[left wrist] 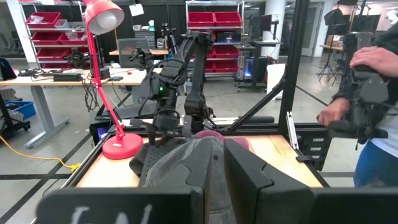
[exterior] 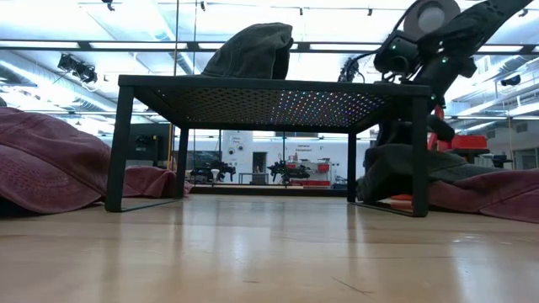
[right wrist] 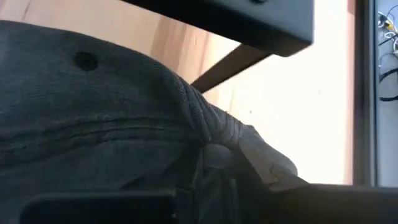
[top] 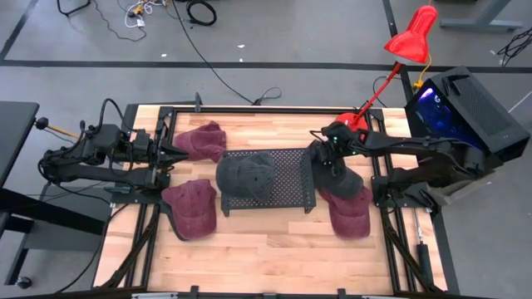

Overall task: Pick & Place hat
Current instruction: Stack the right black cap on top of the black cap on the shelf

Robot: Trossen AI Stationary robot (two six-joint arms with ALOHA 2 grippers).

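Observation:
A black mesh stand (top: 287,170) sits mid-table with a dark grey cap (top: 247,176) lying on its top. A second dark grey cap (top: 345,181) lies on the table against the stand's right end. My right gripper (top: 326,159) is down on this second cap, shut on its cloth. Three maroon caps lie on the wood: one far left (top: 202,141), one near left (top: 191,209), one near right (top: 349,216). My left gripper (top: 169,158) waits nearly shut at the table's left edge, between the two left maroon caps, touching nothing. My right gripper (right wrist: 214,171) pinches a raised fold of the grey cap's crown (right wrist: 208,127) between its two fingers, coming from above and slanting in from the table's right. The cloth bunches into a ridge at the fingers. The cap (exterior: 396,168) rests on the table beside the stand's right leg.
A red desk lamp (top: 391,71) stands at the table's far right corner, its base (top: 353,120) just behind my right arm. The stand's right legs (exterior: 419,151) are close to the held cap. A person (left wrist: 373,93) stands beyond the table's right side. Bare wood lies along the near edge (top: 266,249).

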